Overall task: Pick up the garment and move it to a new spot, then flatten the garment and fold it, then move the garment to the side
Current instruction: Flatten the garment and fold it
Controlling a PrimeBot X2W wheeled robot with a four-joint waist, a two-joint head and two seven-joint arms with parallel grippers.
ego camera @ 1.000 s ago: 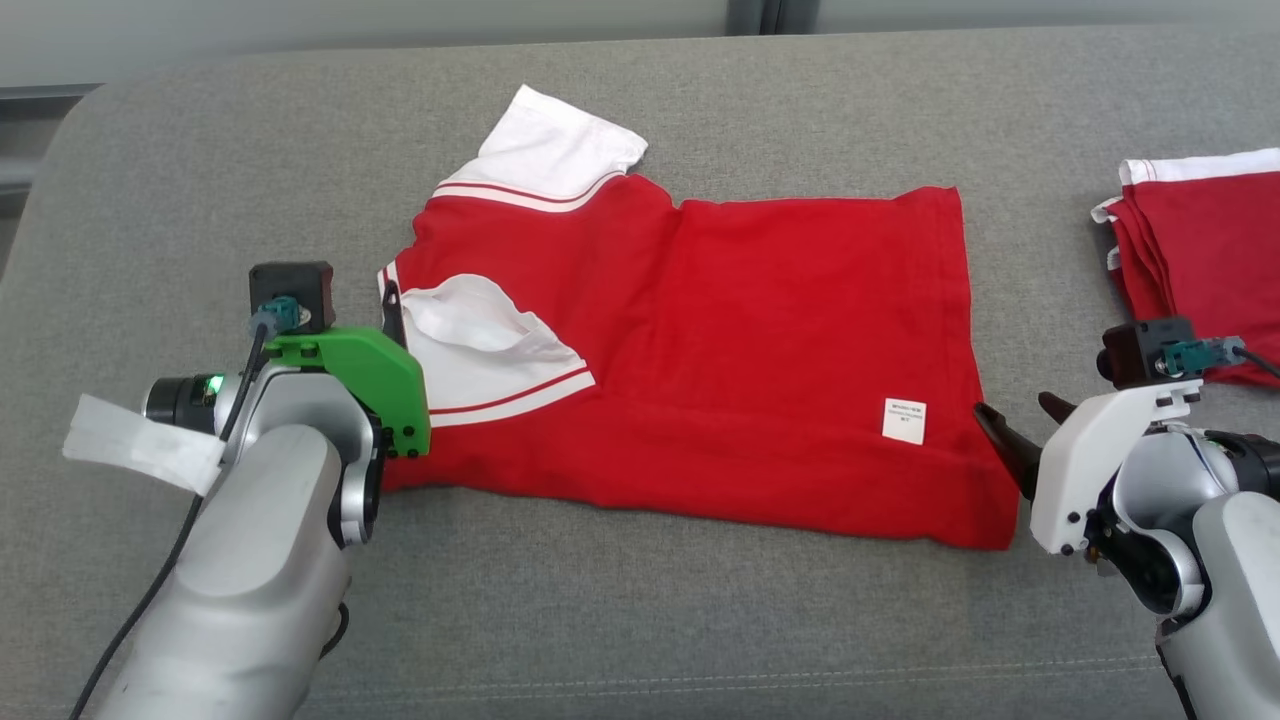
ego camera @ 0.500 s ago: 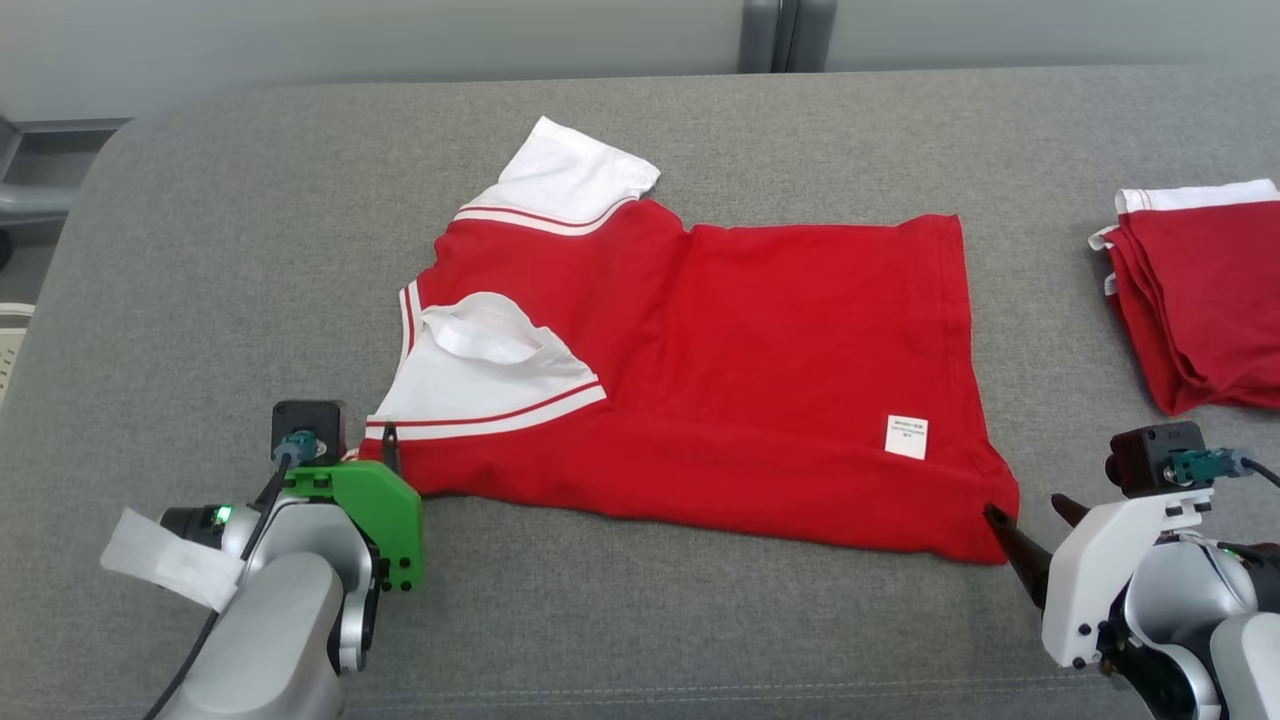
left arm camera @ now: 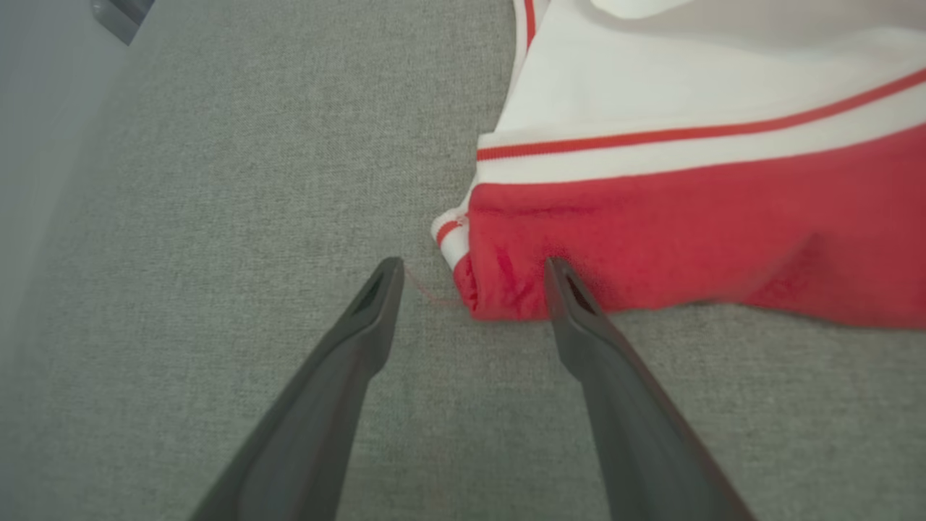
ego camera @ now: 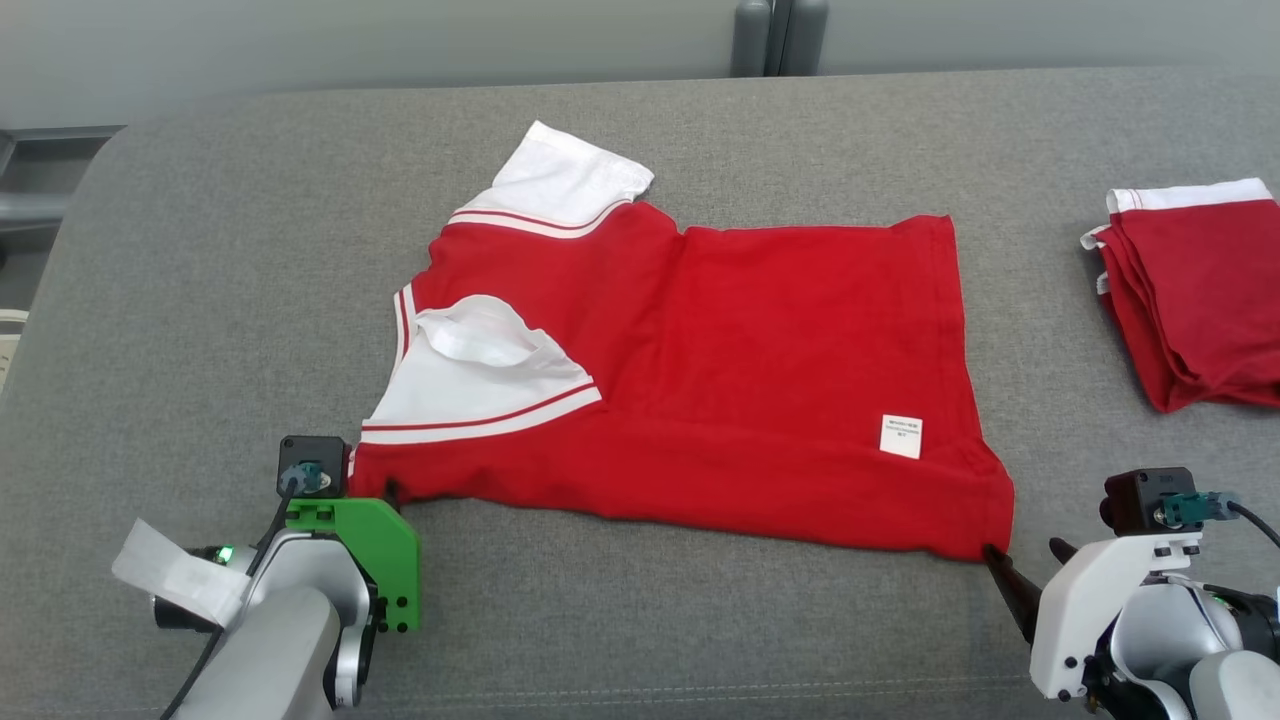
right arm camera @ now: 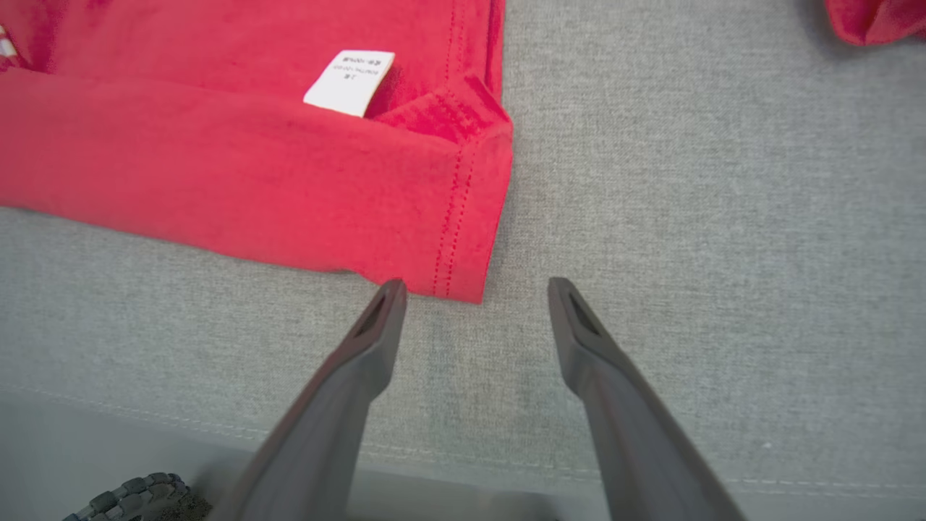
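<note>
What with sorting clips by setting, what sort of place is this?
Likely a garment-folding test station: a grey padded surface, one red-and-white shirt laid out, a stack of folded red garments beside it.

Left pincer (ego camera: 378,492) and right pincer (ego camera: 1022,550), seemingly spread, sit at near corners of the garment (ego camera: 740,390).

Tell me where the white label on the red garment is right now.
In the head view, the white label sits on the red garment near its lower right corner, on the robot's right, just above the open right gripper.
</note>
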